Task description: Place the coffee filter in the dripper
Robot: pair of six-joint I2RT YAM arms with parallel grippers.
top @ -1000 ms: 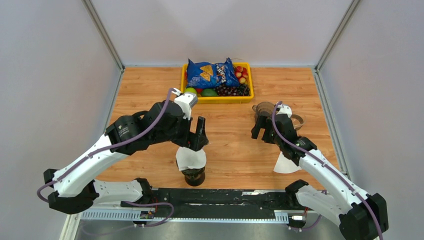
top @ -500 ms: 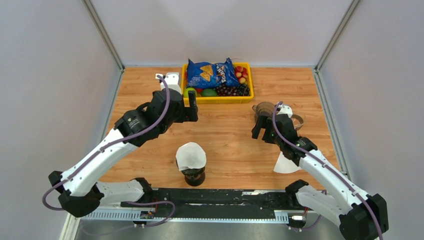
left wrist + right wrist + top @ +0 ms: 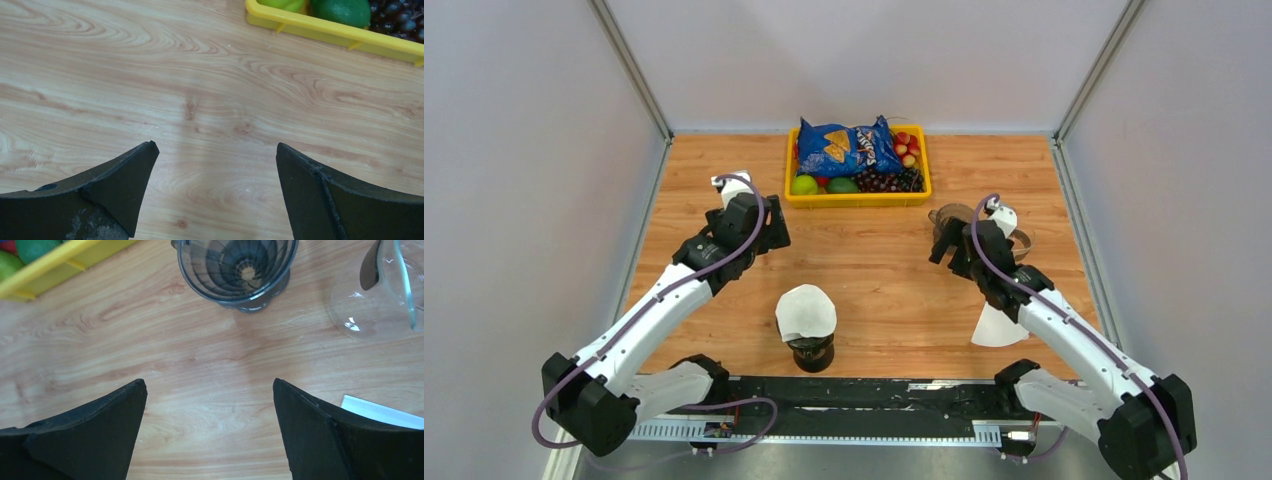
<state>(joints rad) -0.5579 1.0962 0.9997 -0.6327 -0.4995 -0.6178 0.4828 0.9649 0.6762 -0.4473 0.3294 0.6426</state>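
Coffee filter (image 3: 805,312) rests on black stand (image 3: 812,353), rounded edge seemingly rearward.

One coffee filter (image 3: 805,312) is resting at lower centre of the top view on one dark round base (image 3: 811,353), and a second coffee filter (image 3: 996,327) is lying at lower right, making two. One clear dripper (image 3: 235,265) and one glass carafe (image 3: 380,297) are standing at right. One yellow tray (image 3: 859,199) at upper centre is holding one blue chip bag (image 3: 849,147), one lime-green fruit (image 3: 804,184) and one darker green fruit (image 3: 842,185).
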